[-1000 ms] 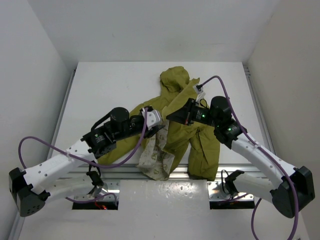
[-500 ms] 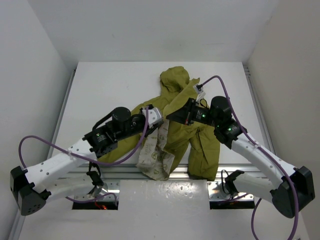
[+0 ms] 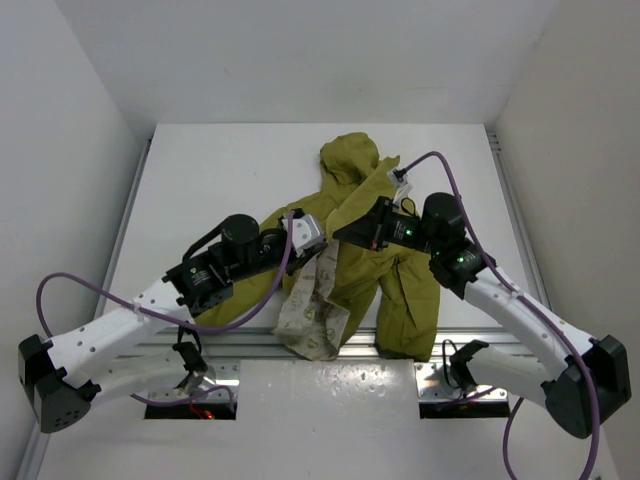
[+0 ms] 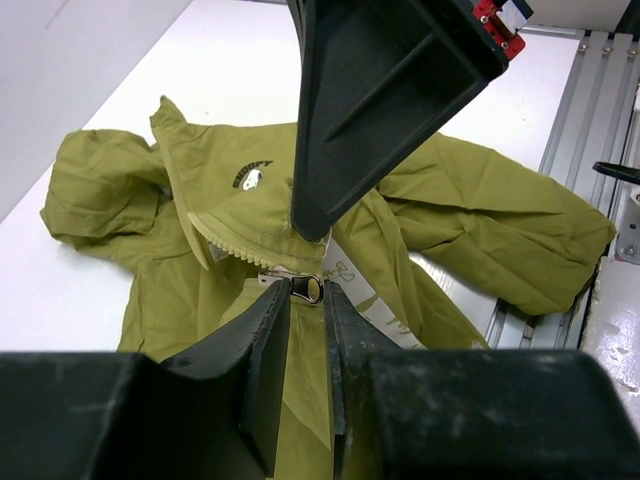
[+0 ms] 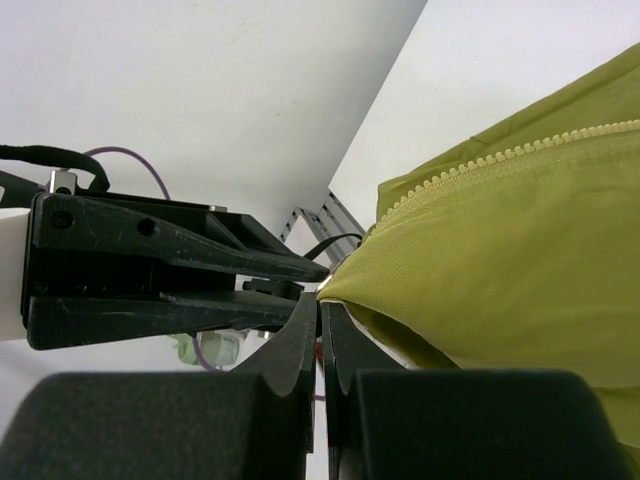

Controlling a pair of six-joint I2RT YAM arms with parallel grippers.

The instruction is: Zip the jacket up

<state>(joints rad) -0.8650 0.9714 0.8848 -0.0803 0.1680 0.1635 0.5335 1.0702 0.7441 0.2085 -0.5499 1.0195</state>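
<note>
The olive-green jacket [image 3: 400,290] lies open on the white table, hood at the far end, cream lining turned out near the front edge. In the left wrist view my left gripper [image 4: 306,290] has its fingertips closed against both sides of the small metal zipper pull [image 4: 308,289], below a row of pale zipper teeth [image 4: 235,243]. My right gripper [image 5: 320,300] is shut on the jacket's front edge [image 5: 420,260] just above that spot. In the top view the left gripper [image 3: 322,243] and right gripper [image 3: 340,233] meet over the jacket's middle.
The printed cream lining [image 3: 310,315] hangs over the aluminium rail [image 3: 260,348] at the table's near edge. A purple cable [image 3: 440,165] arcs above the right arm. White walls enclose the table on three sides.
The left gripper's fingers have narrowed onto the zipper pull. The right gripper still holds the jacket edge in the same place.
</note>
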